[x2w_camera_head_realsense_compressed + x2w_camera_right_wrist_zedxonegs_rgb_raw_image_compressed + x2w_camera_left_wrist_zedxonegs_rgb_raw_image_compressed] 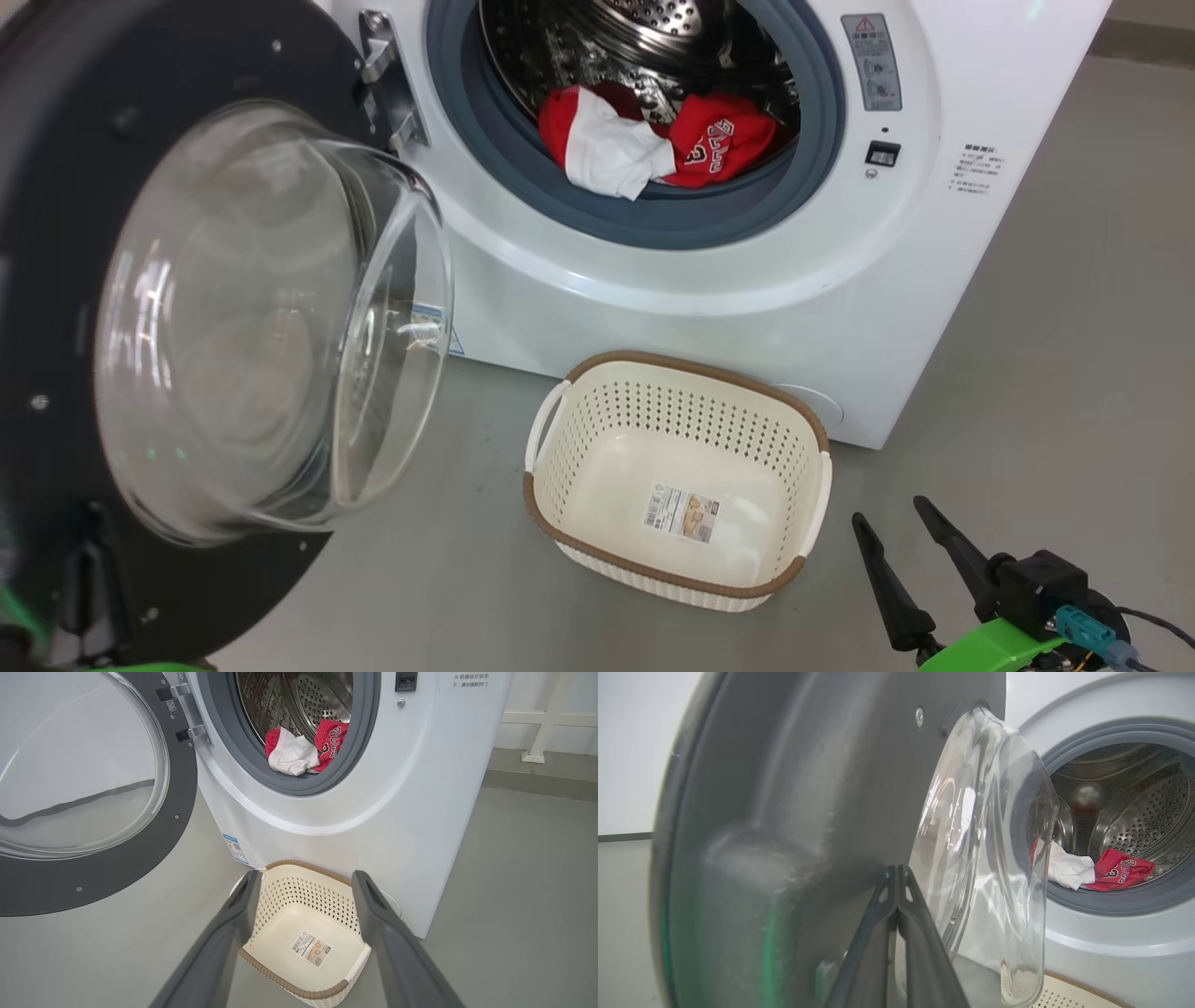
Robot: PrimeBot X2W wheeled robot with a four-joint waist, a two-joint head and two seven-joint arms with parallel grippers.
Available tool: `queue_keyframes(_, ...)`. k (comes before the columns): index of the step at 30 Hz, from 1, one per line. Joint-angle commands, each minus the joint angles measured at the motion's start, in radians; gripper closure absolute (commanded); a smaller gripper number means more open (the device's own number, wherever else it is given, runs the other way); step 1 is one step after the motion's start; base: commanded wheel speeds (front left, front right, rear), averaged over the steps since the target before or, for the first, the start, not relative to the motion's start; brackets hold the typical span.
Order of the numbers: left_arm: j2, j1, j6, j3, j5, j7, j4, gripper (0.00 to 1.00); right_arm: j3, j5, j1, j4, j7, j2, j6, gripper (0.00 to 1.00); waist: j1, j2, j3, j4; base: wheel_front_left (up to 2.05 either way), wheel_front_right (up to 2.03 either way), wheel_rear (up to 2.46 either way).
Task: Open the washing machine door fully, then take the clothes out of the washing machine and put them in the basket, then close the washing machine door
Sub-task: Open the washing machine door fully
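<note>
Two grippers, and they stand differently. My left gripper point(896, 873) is pinched tight on nothing, its tips meeting right at the dark inner face of the washing machine door point(808, 788), just beside the bulging glass window point(985, 835). I cannot tell whether the tips actually touch the door. My right gripper point(888, 511) is spread wide and empty, well above the floor point(1027, 373) and higher than the basket point(672, 411), which sits just to its left in the head view. Through the right wrist camera the basket shows between my two fingers.

The basket stands on the floor just in front of the washing machine point(700, 280), with a paper label point(681, 511) on its bottom. The clothes point(653, 140) lie at the mouth of the drum point(653, 28), resting on the lower part of the grey gasket point(653, 219), above the basket and well apart from both grippers. The door hangs open on its hinge point(383, 75) at the left of the opening.

I count one washing machine, one door and one basket with two side handles point(544, 425). There is one heap of clothes, and in it I make out two bundles, one red with a white panel, one red with white lettering; whether there are more garments I cannot tell
</note>
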Motion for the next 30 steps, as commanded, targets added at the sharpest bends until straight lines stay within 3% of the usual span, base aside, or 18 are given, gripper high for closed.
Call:
queue_keyframes(1, 0.025, -0.059, -0.002, 0.074, 0.014, -0.006, -0.014, 1.0, 0.021, -0.012, -0.039, -0.028, -0.012, -0.019, 0.007, 0.0, 0.0, 0.0, 0.018, -0.004, 0.0, 0.0, 0.0)
queue_keyframes(18, 0.068, -0.243, -0.055, 0.348, 0.078, -0.006, 0.127, 1.0, 0.027, -0.018, -0.084, -0.034, -0.012, -0.044, 0.007, 0.0, 0.0, 0.0, 0.095, -0.031, 0.0, 0.0, 0.0)
queue_keyframes(30, 0.127, -0.338, -0.087, 0.459, 0.119, -0.006, 0.236, 1.0, 0.027, -0.023, -0.097, -0.041, -0.012, -0.047, 0.007, 0.0, 0.0, 0.0, 0.131, -0.037, 0.0, 0.0, 0.0)
